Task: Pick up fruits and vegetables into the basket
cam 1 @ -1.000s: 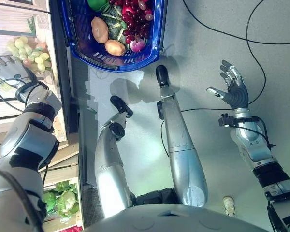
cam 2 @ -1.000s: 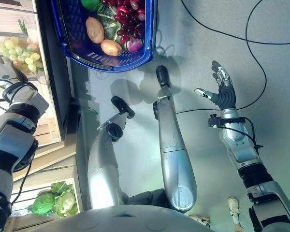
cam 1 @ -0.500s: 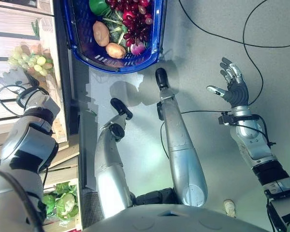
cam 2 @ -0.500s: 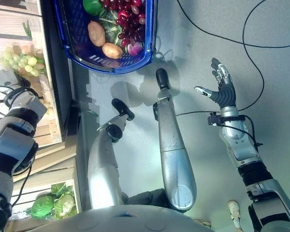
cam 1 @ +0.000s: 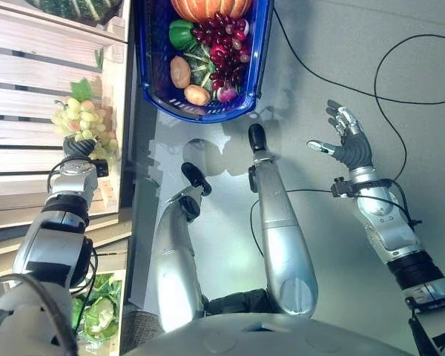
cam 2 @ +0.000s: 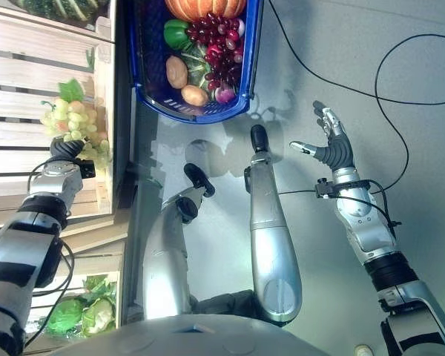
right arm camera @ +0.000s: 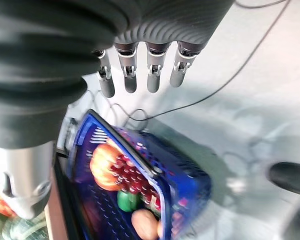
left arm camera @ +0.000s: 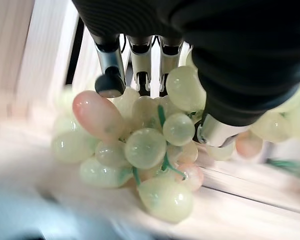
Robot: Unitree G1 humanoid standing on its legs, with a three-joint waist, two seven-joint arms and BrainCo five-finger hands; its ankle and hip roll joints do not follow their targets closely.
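Grey floor underfoot; pale wooden slatted crates (cam 1: pixel 37 81) run along the robot's left side, and a blue basket (cam 1: pixel 263 59) sits on the floor ahead.

We note the whole head view has shifted since a second ago: the basket now lies further toward the middle and more of its load shows, so the camera has moved, not the basket.

The basket holds an orange pumpkin (cam 1: pixel 210 7), a green pepper (cam 1: pixel 180 33), dark red grapes (cam 1: pixel 224 41), two potatoes (cam 1: pixel 180 71), a small reddish radish-like bulb (cam 1: pixel 226 93) and some leafy greens between them.

The task item now in play is a bunch of green grapes (cam 1: pixel 78 122), a few tinged pink, held in the left hand over the crate slats. A second ago the left hand (cam 1: pixel 78 146) was flat and spread just short of the bunch. Now it is on the bunch: in the left wrist view its fingers (left arm camera: pixel 110 65) curl over the far side and the thumb presses the near side, so we record it as gripping the grapes (left arm camera: pixel 145 147). The bunch moves with the hand.

The right hand (cam 1: pixel 350 144) hangs over bare floor, well apart from the basket, fingers spread and empty, as before.

A lower crate holds green cabbages (cam 1: pixel 96 315).
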